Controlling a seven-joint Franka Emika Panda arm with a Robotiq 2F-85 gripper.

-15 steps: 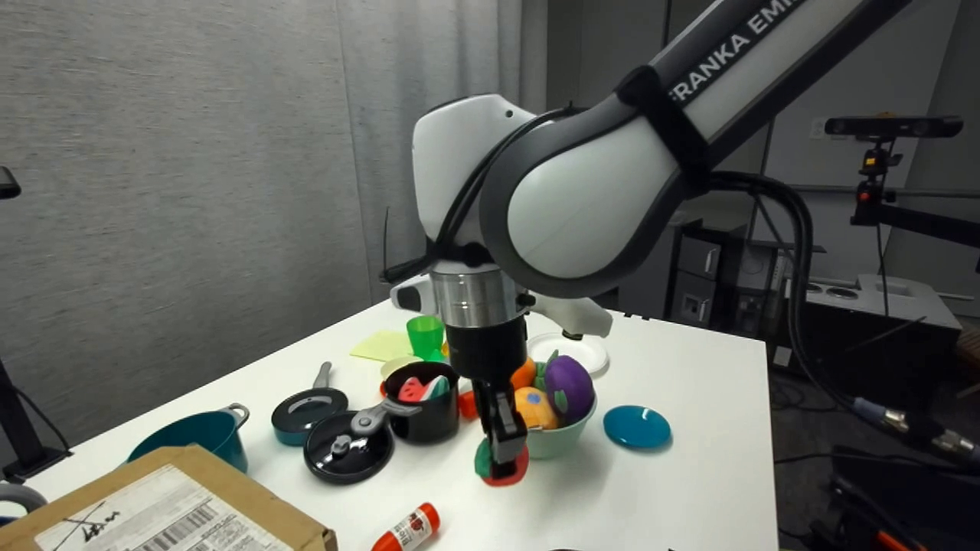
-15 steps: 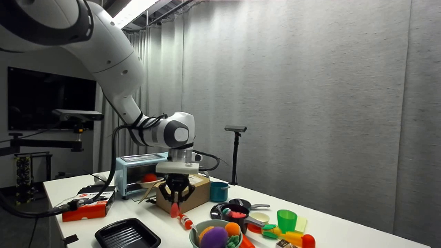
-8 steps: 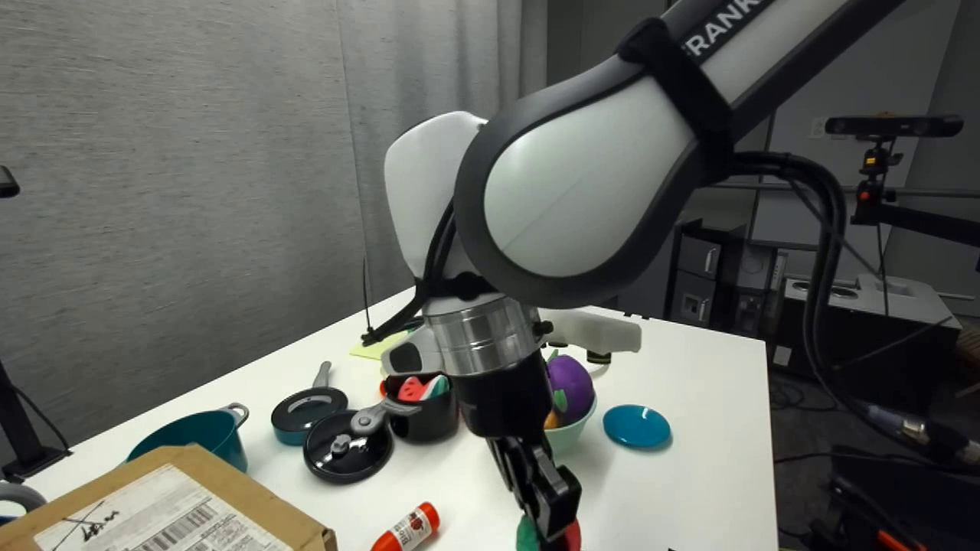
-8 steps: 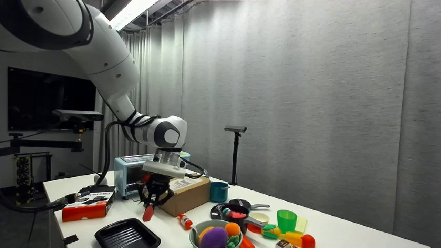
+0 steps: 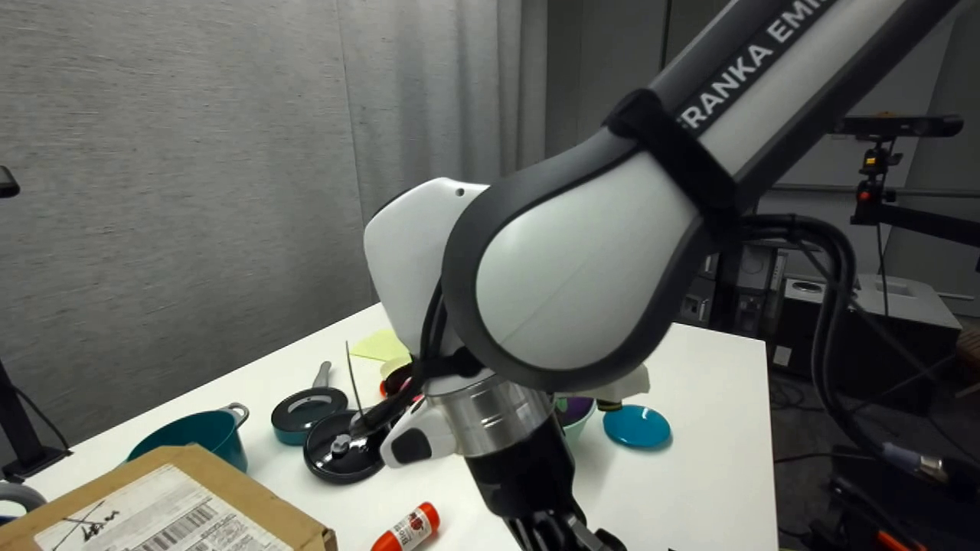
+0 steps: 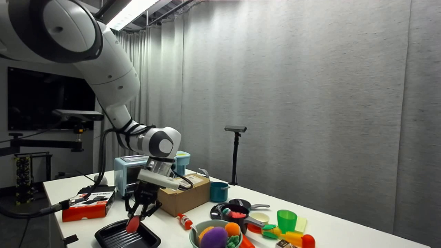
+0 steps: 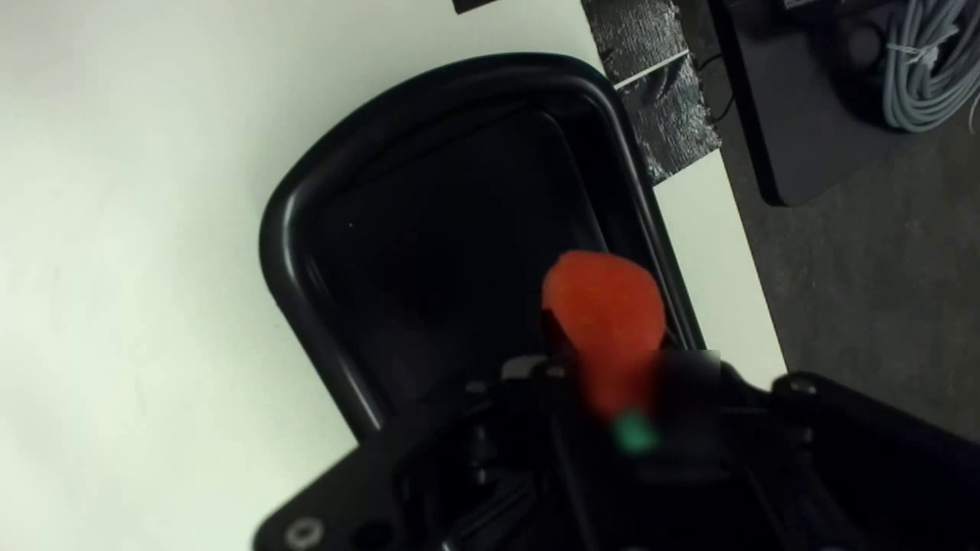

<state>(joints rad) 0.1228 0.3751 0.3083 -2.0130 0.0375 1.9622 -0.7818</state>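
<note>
The pincer (image 6: 137,215) is observed low over the black tray (image 7: 459,76), which is set near the taped edge of the surface (image 7: 138,306); the dark tape (image 7: 674,126) is noted just beside the tray. A red piece (image 7: 605,314) with a small green patch is found at the fingertips, above the tray's interior. The jaws are seen somewhat parted, not spread wide; whether the piece is clamped or loose between them cannot be told, the wrist view being blurred at that point. Whether the tray's floor is touched by the piece cannot be determined either.

As to progress, placement of the piece over the tray is judged complete. A clear separation of piece and pincer is not shown and is judged outstanding; rest on the tray's floor is unconfirmed.

Farther from the taped edge, a cardboard box (image 6: 187,198) and a red-and-white tube (image 5: 408,529) are recorded in both exterior views. Near the tray, a pale green bowl (image 6: 212,223) is noted, filled with toy produce (image 6: 214,237).
</note>
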